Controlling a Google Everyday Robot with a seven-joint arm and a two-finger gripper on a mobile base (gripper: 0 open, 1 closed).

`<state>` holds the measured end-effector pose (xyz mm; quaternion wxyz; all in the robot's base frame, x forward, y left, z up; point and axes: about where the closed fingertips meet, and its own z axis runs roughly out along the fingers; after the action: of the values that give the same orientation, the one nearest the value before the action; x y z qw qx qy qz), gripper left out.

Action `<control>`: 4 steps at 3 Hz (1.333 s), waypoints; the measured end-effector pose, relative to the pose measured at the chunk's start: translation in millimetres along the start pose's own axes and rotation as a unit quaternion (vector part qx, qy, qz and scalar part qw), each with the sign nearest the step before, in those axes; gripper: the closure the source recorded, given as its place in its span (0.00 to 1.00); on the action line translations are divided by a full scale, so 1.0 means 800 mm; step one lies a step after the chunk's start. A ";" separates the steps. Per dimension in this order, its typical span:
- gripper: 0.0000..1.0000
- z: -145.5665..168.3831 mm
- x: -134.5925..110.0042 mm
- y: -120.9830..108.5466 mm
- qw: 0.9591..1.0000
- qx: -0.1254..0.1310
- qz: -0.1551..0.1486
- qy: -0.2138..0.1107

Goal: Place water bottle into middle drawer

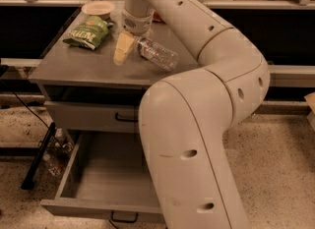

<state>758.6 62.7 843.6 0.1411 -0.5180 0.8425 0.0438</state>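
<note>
The water bottle (158,54), clear and crinkled, lies on the grey cabinet top (88,66), its body pointing right and toward me. My gripper (130,46) hangs from the wrist at the back of the top and is open by the bottle's cap end. One pale yellow finger (122,49) shows left of the bottle. The middle drawer (106,176) is pulled open low at the front, with a bare floor and a black loop handle (123,218). My arm's big white links cover its right part.
A green chip bag (88,31) and a white bowl (98,9) sit at the back left of the top. A shut drawer front with a black handle (125,119) lies above the open one. A black stand leg (38,158) and floor clutter are at the left.
</note>
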 end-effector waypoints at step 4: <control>0.00 0.048 0.012 -0.032 0.999 -0.035 0.040 -0.003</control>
<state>784.5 51.0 805.8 0.1235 -0.4885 0.8600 0.0808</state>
